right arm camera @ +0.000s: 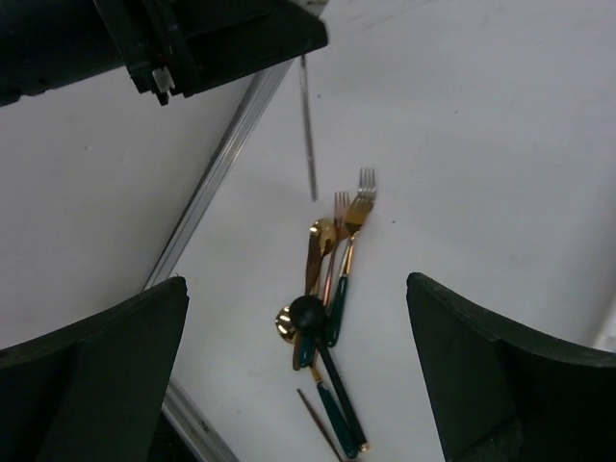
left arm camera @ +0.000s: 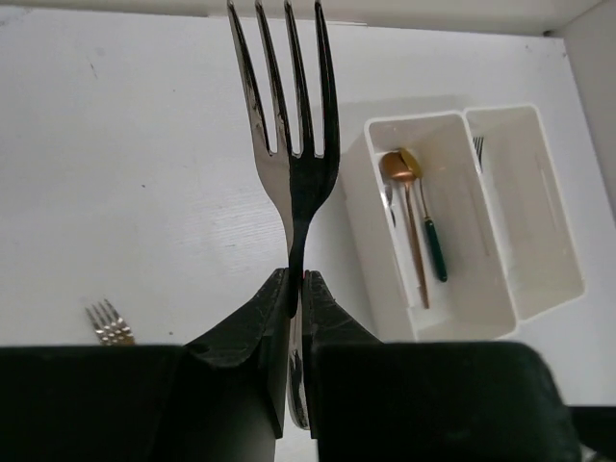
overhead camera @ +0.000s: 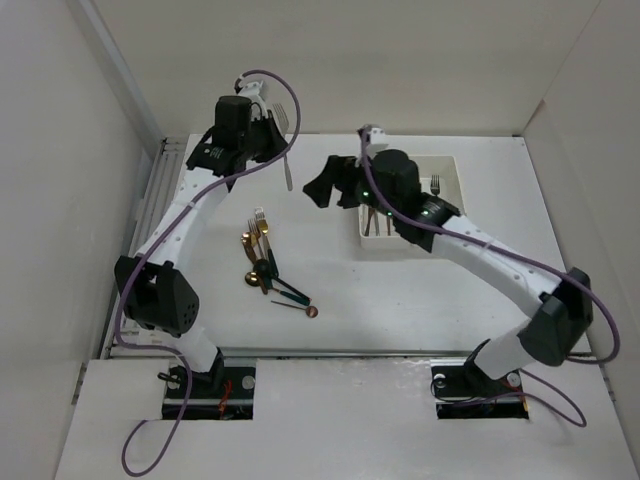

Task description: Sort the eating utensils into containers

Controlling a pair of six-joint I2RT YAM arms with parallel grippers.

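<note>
My left gripper [overhead camera: 268, 132] is shut on a silver fork [overhead camera: 285, 140] and holds it above the table's far left, tines up. In the left wrist view the fork [left arm camera: 289, 144] stands upright, pinched in the gripper [left arm camera: 300, 284]. A pile of utensils [overhead camera: 265, 265] with gold, copper and teal handles lies on the table. The two joined white bins [overhead camera: 455, 175] sit at the far right, partly hidden by my right arm. The left bin [left arm camera: 385, 144] holds spoons [left arm camera: 412, 217]; the right bin [left arm camera: 553, 221] holds a fork [left arm camera: 478, 149]. My right gripper [overhead camera: 322, 188] is open and empty, high over the table between the pile [right arm camera: 327, 289] and the bins.
A metal rail [overhead camera: 150, 200] runs along the table's left edge, also in the right wrist view [right arm camera: 226, 164]. White walls close in the table on the left, back and right. Fork tines [left arm camera: 111, 322] from the pile show below my left gripper.
</note>
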